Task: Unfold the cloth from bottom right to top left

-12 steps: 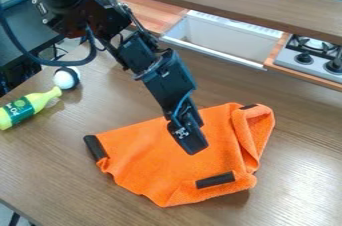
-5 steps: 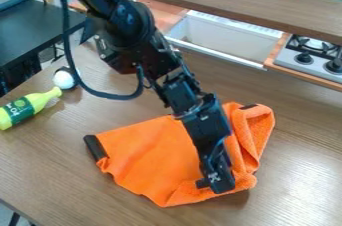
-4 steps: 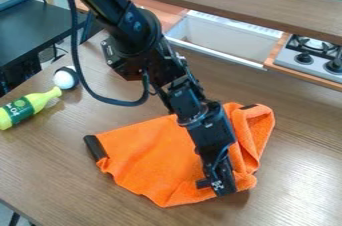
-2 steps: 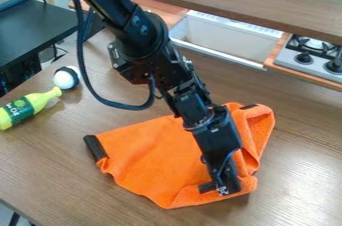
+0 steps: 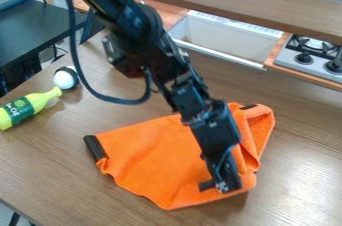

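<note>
The claw [image 5: 228,190] is down at the lower right part of the orange cloth [image 5: 147,157], just beside a black strip [image 5: 208,185]; it is closed, pinching the fabric. The cloth lies rumpled on the worktop [image 5: 53,170], well in from the left edge, where the bottle [image 5: 25,110] and ball [image 5: 65,78] are. Your key relation: most of the cloth spreads up and left of the claw, its broad run going from the black end [image 5: 95,147] on the left to the folded right side [image 5: 257,130]. So this looks like the grasping step, with the unfolding itself yet to do. Once you have a sure hold, you would want to lift first, then carry the layer diagonally over the rest, toward the worktop's upper left side. Drag it low and the whole cloth may slide.
</note>
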Controlling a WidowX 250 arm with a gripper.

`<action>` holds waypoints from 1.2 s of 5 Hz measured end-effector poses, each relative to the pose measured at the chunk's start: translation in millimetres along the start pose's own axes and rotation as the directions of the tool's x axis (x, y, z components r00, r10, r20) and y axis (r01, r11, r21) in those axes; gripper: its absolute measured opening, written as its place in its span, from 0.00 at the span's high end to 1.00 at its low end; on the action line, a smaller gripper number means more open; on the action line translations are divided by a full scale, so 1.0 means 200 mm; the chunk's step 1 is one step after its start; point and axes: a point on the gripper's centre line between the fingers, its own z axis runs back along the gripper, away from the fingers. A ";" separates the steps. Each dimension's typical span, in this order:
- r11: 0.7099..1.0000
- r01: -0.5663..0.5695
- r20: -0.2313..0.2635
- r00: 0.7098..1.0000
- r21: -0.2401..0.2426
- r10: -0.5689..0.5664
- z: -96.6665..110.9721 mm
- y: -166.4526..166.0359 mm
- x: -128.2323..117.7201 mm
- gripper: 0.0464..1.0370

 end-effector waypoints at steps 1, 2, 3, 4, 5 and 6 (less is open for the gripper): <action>1.000 -0.025 0.020 0.999 -0.017 0.026 0.09 0.06 0.00 0.98; 0.996 -0.087 0.037 0.995 -0.021 0.088 0.17 0.12 -0.02 0.98; 0.988 -0.153 0.033 0.988 -0.003 0.153 0.26 0.20 -0.03 0.98; 0.969 -0.243 -0.012 0.970 0.046 0.243 0.33 0.27 -0.05 0.98; 0.954 -0.288 -0.046 0.955 0.087 0.293 0.43 0.34 -0.06 0.98; 0.945 -0.314 -0.059 0.946 0.091 0.320 0.51 0.43 -0.08 0.98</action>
